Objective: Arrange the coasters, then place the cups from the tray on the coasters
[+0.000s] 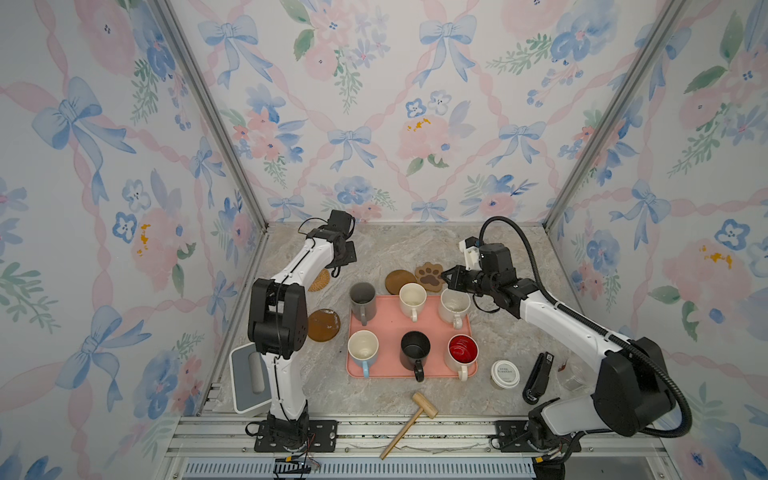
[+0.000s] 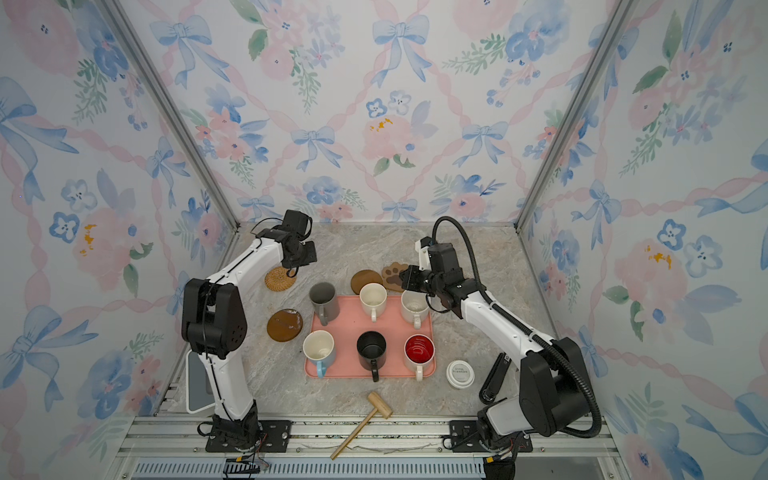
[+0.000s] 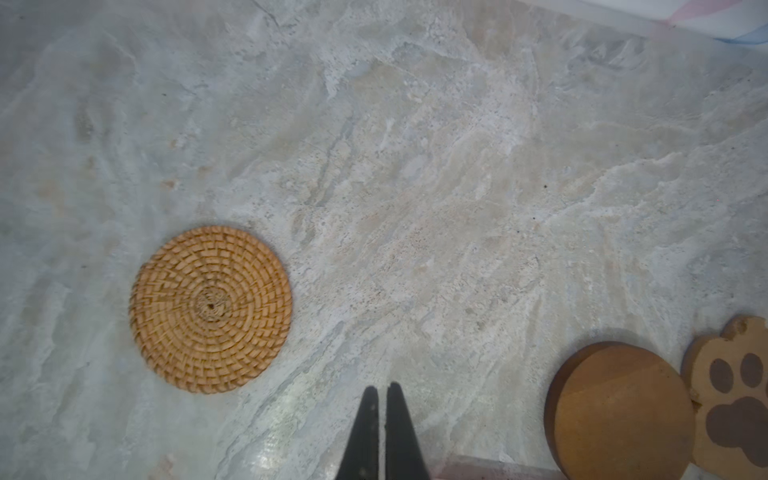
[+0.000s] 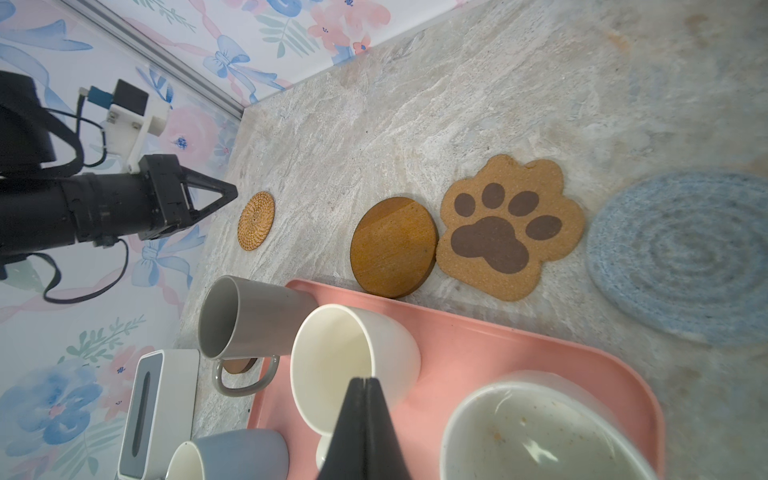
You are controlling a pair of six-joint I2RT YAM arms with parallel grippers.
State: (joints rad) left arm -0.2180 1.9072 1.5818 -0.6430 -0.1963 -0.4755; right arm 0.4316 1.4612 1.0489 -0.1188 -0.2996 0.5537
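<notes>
Left wrist view: my left claw (image 3: 382,387) is pinched tight, its two black tips pressed together with nothing between them, hanging above bare desk (image 3: 415,166). The tan rattan coaster (image 3: 210,309) lies flat off to one side, clear of the tips. On the other side, a brown wooden coaster (image 3: 619,411) and the paw coaster (image 3: 731,399) sit just beside each other.

My right claw (image 4: 365,380) is likewise closed up and empty. In its wrist view the tips hang over the cream mug (image 4: 332,353). Beyond the pink tray (image 4: 498,353), the wooden round, the paw and the grey-blue woven coaster (image 4: 681,257) lie in a row along the tray's far rim. In both top views that claw points at the paw coaster from the right, above the speckled white mug (image 1: 454,305).

All six mugs stand upright in two rows of three, handles toward the near edge. The grey mug (image 1: 363,299), the cream one and the speckled one make the back row. The light-blue mug (image 1: 363,349), black mug (image 1: 414,351) and red-lined mug (image 1: 462,351) make the front row. The grey one sits at the tray's far left corner, and I cannot tell whether it is fully inside the rim.

A second wooden coaster (image 1: 323,325) lies on the desk just left of the tray. A small lidded tub (image 1: 505,374) stands near the tray's near right corner, and a wooden mallet (image 1: 415,419) lies at the desk's front edge.
</notes>
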